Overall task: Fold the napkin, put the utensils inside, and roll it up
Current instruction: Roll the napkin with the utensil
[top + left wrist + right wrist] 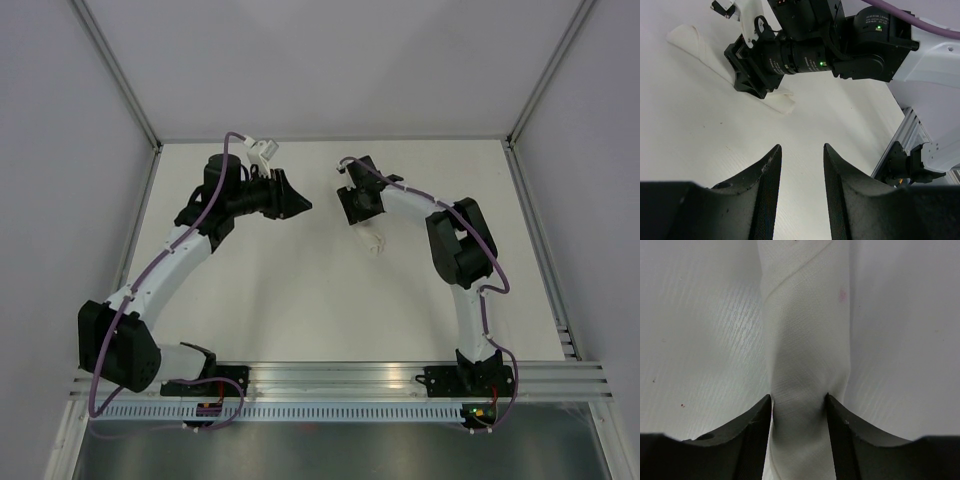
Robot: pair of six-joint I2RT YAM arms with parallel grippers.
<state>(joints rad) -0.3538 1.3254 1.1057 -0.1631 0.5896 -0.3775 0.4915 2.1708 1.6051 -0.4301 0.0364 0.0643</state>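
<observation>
Right gripper [799, 400] pinching rolled napkin [805, 330], fingers narrowed against roll's sides, cloth squeezing in between them. Left gripper [800, 150] hanging partly open, gripping nothing. Roll lying on tabletop [300, 300]. Roll's inside hidden. In left wrist view, right gripper covering roll's middle, ends showing at its 10 and 4 o'clock. Both arms reaching forward, elbows bowing outward, wrists facing each other.

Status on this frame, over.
Left gripper open, empty. Right gripper pinching the rolled napkin on the table. Utensils not visible. Nothing in the way.
</observation>
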